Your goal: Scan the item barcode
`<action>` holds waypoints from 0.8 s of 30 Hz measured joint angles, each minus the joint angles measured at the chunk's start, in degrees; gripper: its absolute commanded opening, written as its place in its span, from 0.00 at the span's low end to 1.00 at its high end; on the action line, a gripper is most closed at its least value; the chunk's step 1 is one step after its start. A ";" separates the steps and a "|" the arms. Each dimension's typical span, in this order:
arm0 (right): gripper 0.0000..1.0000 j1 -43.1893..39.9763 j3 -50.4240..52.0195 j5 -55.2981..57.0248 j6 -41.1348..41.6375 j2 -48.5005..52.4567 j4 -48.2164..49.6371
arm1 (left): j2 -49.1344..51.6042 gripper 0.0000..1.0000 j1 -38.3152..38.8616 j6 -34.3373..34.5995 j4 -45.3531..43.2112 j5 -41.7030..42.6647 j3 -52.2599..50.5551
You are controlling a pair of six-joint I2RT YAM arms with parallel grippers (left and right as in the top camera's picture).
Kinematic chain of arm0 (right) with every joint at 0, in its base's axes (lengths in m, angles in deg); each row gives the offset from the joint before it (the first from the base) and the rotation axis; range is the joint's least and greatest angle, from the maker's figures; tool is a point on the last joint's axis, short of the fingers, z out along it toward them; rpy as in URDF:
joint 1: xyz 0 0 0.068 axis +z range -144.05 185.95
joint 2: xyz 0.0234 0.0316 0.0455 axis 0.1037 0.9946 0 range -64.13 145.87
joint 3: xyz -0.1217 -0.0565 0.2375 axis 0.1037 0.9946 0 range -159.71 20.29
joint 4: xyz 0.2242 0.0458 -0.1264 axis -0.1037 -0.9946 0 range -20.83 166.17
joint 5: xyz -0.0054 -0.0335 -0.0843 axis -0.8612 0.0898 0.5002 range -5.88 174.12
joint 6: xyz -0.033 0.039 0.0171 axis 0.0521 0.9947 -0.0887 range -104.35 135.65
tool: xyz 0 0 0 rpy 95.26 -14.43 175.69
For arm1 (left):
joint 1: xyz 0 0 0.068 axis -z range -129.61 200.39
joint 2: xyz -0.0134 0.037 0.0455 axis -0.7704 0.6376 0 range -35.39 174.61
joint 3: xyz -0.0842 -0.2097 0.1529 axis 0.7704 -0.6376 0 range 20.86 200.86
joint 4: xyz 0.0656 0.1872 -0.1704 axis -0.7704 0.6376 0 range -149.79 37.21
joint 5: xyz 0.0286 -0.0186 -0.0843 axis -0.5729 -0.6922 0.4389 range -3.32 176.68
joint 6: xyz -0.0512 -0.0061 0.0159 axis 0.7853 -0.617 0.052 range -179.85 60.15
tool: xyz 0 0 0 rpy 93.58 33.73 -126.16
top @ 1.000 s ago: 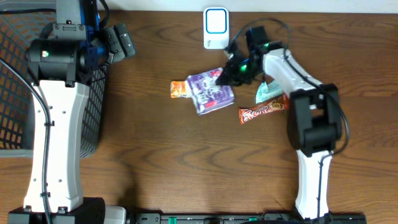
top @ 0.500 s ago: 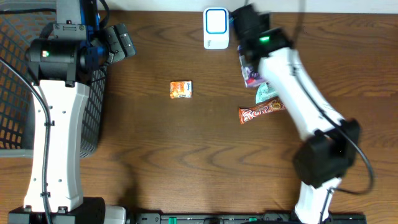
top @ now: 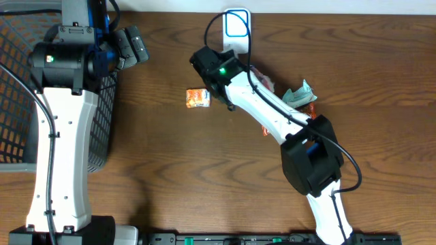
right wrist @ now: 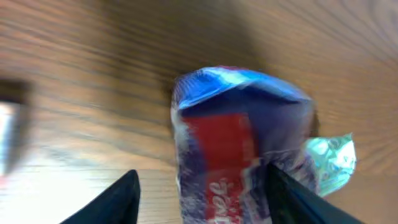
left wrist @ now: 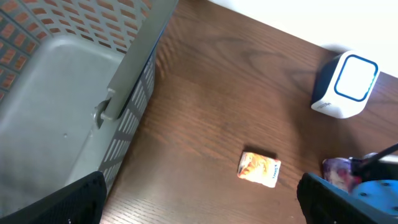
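Near the far edge of the table (top: 170, 177), just in front of the white scanner (top: 236, 27), my right arm's wrist hangs over the wood.

Right gripper (right wrist: 202, 174): jaws parted, released. Wrist view is blurred. The purple snack bag (right wrist: 242, 137), red label showing, fills the space ahead of the fingers. One finger (right wrist: 118, 199) stands clear of the bag. The other overlaps its edge, and I cannot tell whether it touches.

Overhead, I see only a sliver of the bag under the forearm, in front of and to the right of the scanner, near a green packet (top: 298, 95).

A small orange packet (top: 197, 98) lies just left of the wrist, apart from it.

Left gripper (left wrist: 199, 183): spread wide, nothing between its fingers, hanging above the table beside the mesh basket (top: 13, 102).
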 measured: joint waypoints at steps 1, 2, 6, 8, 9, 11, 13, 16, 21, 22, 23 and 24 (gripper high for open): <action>0.61 -0.13 -2.36 -1.73 0.04 0.02 -1.84 | -0.02 0.98 0.00 0.00 0.00 0.00 0.00; 0.61 -0.44 -4.98 -3.56 0.04 0.02 -3.52 | 0.00 0.98 0.00 0.00 0.00 0.00 0.00; 0.76 -3.85 -16.98 -13.29 -0.68 -0.02 -9.57 | 0.00 0.98 0.00 0.00 0.00 0.00 0.00; 0.82 -7.72 -22.25 -20.33 -1.84 -0.22 -12.46 | 0.00 0.98 0.00 0.00 0.00 0.00 0.00; 0.86 -9.81 -24.04 -23.69 -2.64 -0.33 -13.62 | 0.00 0.98 0.00 0.00 0.00 0.02 0.00; 0.92 -14.62 -25.99 -29.81 -4.72 -0.81 -15.28 | 0.00 0.98 0.00 0.00 0.00 0.02 0.00; 0.92 -19.89 -26.32 -35.60 -8.24 -1.09 -17.16 | 0.00 0.98 0.00 0.00 0.00 0.02 0.00; 0.90 -25.77 -23.78 -43.21 -13.77 -1.11 -17.51 | 0.00 0.98 0.00 0.00 0.02 0.00 0.00; 0.86 -30.16 -12.22 -56.83 -21.44 -1.18 -13.00 | 0.00 0.98 0.00 0.00 0.00 0.02 0.00; 0.86 -30.47 -9.31 -59.17 -22.40 -1.18 -10.80 | 0.00 0.98 0.00 0.00 0.00 0.00 0.00; 0.86 -30.69 -6.05 -61.57 -23.34 -1.14 -8.31 | 0.00 0.98 0.00 0.00 0.00 0.00 0.00; 0.87 -30.71 -3.17 -63.54 -23.96 -1.09 -5.79 | 0.00 0.98 0.00 0.00 0.00 0.00 0.00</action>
